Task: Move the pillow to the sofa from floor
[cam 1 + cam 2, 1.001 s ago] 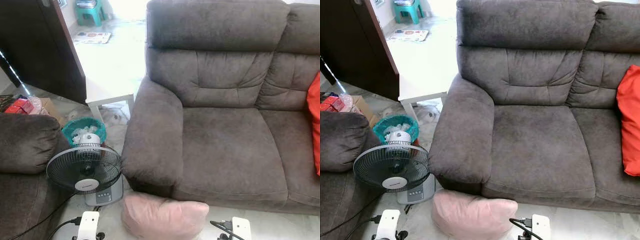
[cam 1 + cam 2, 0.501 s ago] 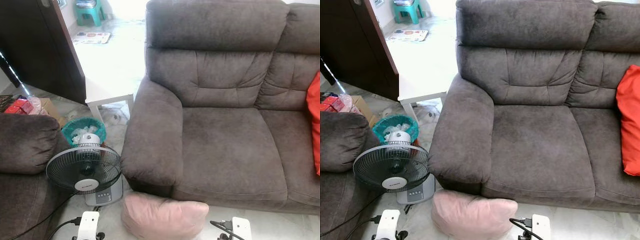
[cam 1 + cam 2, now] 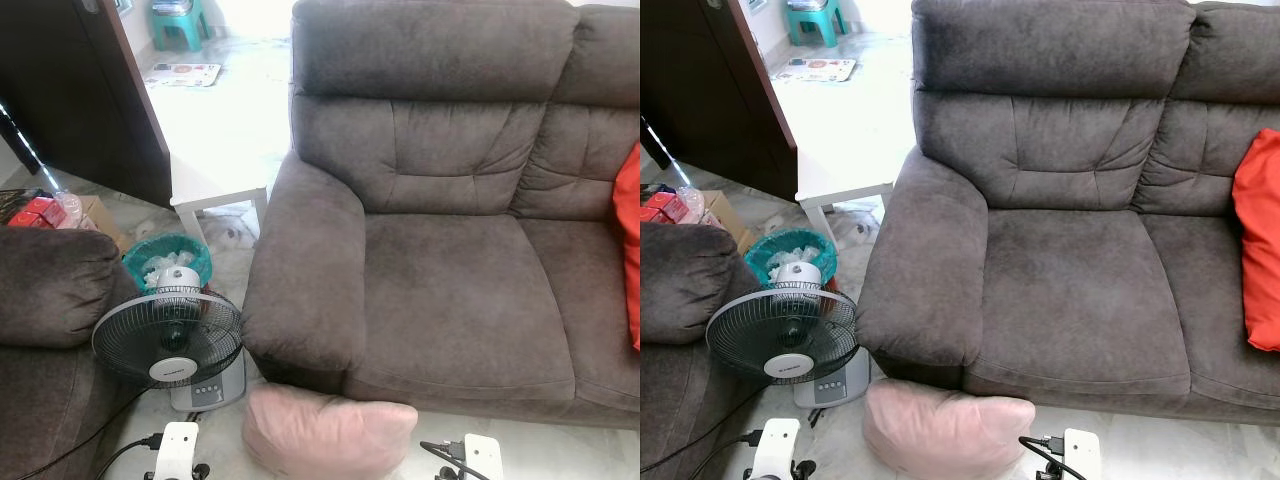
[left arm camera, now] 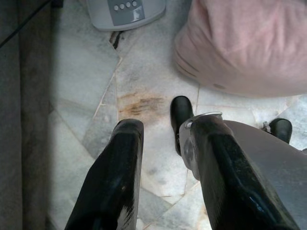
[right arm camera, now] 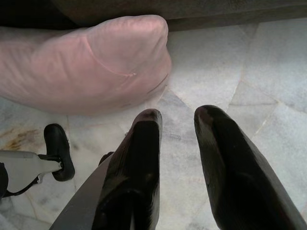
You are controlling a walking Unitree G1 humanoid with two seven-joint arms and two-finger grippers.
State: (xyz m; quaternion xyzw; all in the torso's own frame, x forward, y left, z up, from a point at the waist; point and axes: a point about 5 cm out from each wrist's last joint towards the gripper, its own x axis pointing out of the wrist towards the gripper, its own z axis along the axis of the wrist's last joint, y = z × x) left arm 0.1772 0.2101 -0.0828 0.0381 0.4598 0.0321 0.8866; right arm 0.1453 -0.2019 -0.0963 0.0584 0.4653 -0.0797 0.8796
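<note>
A pink pillow (image 3: 325,435) lies on the marble floor against the front of the dark brown sofa (image 3: 450,290), below its left armrest. Both arms hang low on either side of the pillow, their white wrists at the bottom edge of the eye views. My left gripper (image 4: 165,125) is open above the floor tiles, with the pillow (image 4: 244,43) just beyond its fingertips. My right gripper (image 5: 178,115) is open too, close to the pillow's corner (image 5: 81,62) and touching nothing. The sofa seat is bare.
A standing fan (image 3: 168,340) sits on the floor left of the pillow, with a teal bin (image 3: 167,262) and a white side table (image 3: 215,185) behind it. A second brown sofa (image 3: 50,285) is at the left. A red cushion (image 3: 630,240) rests at the sofa's right.
</note>
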